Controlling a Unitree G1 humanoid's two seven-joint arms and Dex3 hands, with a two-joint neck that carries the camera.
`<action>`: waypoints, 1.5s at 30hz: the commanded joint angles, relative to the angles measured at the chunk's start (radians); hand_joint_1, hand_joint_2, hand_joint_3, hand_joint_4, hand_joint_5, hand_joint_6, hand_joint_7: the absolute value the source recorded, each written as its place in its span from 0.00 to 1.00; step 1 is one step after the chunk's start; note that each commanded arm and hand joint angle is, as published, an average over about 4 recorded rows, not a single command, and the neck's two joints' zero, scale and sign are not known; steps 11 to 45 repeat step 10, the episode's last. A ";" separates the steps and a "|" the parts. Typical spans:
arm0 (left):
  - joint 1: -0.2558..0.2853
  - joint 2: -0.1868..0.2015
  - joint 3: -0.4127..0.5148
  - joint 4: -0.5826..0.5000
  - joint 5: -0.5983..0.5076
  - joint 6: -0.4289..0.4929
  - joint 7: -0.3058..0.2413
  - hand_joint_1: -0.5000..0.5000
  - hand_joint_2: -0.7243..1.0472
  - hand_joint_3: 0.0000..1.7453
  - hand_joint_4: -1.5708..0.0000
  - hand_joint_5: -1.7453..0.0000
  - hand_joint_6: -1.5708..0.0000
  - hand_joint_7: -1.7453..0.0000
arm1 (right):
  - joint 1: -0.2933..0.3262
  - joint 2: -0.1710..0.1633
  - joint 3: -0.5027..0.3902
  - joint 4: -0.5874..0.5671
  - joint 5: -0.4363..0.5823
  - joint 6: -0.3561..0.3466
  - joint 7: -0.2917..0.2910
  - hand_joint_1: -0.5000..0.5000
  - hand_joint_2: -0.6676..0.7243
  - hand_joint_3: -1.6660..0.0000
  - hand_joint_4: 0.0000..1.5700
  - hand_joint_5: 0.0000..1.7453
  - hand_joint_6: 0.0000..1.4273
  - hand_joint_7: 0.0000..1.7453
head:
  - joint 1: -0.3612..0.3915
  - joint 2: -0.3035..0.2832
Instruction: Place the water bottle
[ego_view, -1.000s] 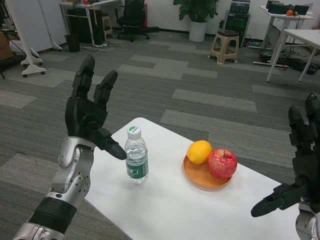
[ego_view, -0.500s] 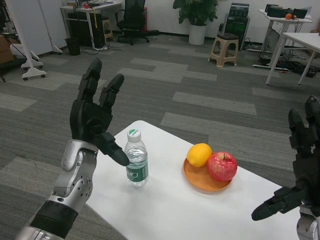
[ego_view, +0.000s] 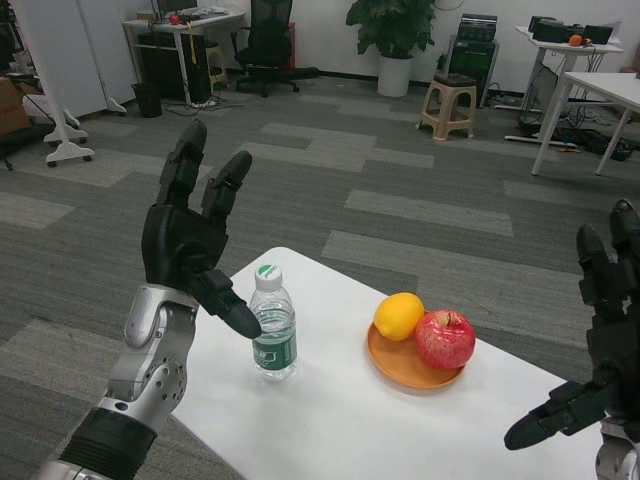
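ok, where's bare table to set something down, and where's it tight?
Bare white table runs along the near side, between the water bottle and the right hand, below the orange plate. A narrower strip lies between bottle and plate. Crowded: the plate, filled by the lemon and apple, and the bottle's left side, where the open left hand sits close.

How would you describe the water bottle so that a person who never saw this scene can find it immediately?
Find the white table in the foreground. An orange plate with a lemon and a red apple sits right of centre; the water bottle stands upright to its left, beside the left hand. It is the only clear plastic item, with a white-and-green cap and green label.
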 joint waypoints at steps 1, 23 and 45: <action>-0.004 0.000 -0.001 -0.008 -0.002 0.003 -0.003 0.02 0.04 0.05 1.00 0.65 1.00 0.92 | 0.005 0.006 -0.006 -0.010 0.007 -0.003 0.001 0.42 0.91 1.00 0.00 0.00 0.00 0.00 | -0.002 0.001; -0.004 -0.001 -0.006 -0.010 -0.002 0.003 -0.002 0.02 0.03 0.02 1.00 0.65 1.00 0.92 | 0.005 0.004 -0.006 -0.010 0.007 -0.003 0.001 0.42 0.91 1.00 0.00 0.00 0.00 0.00 | -0.012 -0.003; -0.004 -0.001 -0.006 -0.010 -0.002 0.003 -0.002 0.02 0.03 0.02 1.00 0.65 1.00 0.92 | 0.005 0.004 -0.006 -0.010 0.007 -0.003 0.001 0.42 0.91 1.00 0.00 0.00 0.00 0.00 | -0.012 -0.003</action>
